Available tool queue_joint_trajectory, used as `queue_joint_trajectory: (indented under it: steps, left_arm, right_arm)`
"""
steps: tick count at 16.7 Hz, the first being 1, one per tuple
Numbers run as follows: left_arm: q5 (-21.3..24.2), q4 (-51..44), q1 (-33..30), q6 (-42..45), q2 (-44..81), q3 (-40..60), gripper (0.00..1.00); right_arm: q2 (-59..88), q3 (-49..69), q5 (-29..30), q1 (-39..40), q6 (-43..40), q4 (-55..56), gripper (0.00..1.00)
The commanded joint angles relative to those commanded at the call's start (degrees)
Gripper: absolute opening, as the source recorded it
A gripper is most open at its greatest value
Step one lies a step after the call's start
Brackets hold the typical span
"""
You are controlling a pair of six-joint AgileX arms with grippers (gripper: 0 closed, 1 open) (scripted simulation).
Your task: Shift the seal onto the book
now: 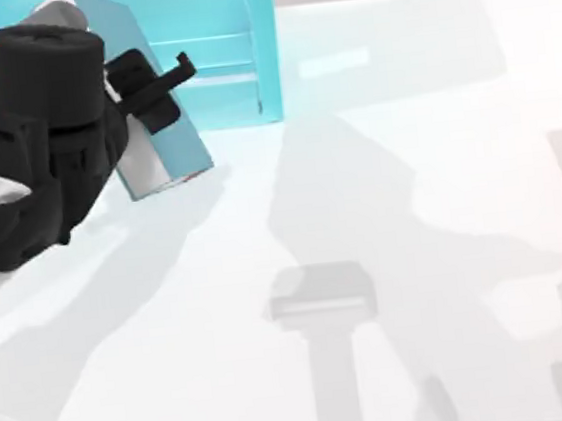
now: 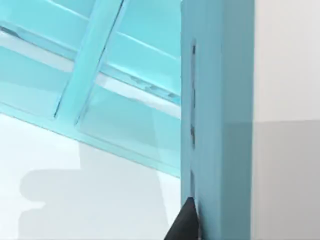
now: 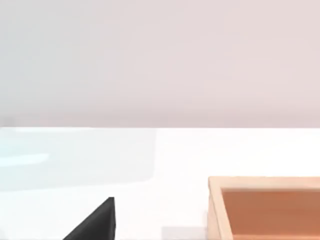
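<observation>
While the left gripper (image 1: 162,82) is holding the book (image 1: 159,148) in its jaws, no seal is lying near them.

book (image 1: 159,153): teal cover, white page edges, red corner spot | far left, in left gripper, partly hidden

Bright, even light washes the white table (image 1: 436,154) almost to glare. Soft grey shadows of the arms fall across it, below and right of the light-blue shelf (image 1: 234,54). Shadow edges are diffuse, and the shelf's panes look hazy and translucent.
</observation>
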Motion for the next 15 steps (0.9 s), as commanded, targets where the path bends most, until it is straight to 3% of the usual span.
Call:
queue_joint_trajectory:
  steps: [7, 15]
  left_arm:
    - [-14.75, -20.55, -15.29, -45.55, 19.46, 10.35, 0.00]
    - [-36.67, -38.47, -29.37, -92.00, 38.66, 26.38, 0.00]
  right_arm:
    - [0.00, 0.00, 0.00, 0.00, 0.00, 0.00, 1.00]
    - [0.00, 0.00, 0.00, 0.00, 0.00, 0.00, 1.00]
